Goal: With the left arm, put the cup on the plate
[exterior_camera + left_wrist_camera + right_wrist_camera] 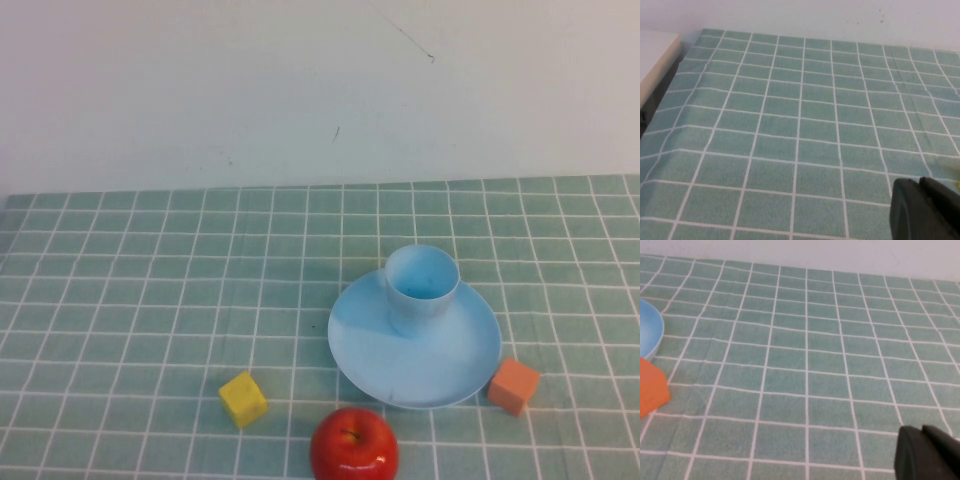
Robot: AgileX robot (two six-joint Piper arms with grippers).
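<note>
The pale-blue cup (421, 288) stands upright on the round light-blue plate (455, 362), toward the plate's far side. Neither arm shows in the high view. In the left wrist view my left gripper (919, 181) hovers over bare green checked cloth, its dark fingers pressed together with nothing between them. My right gripper (921, 429) shows in the right wrist view, shut and empty as well, over the cloth to the right of the plate, whose rim (651, 335) appears at that picture's edge.
A red apple (353, 447) lies at the front edge of the table, a yellow cube (243, 398) to its left, an orange cube (513, 386) (651, 387) at the plate's right front. A white surface (655, 55) borders the cloth's left side.
</note>
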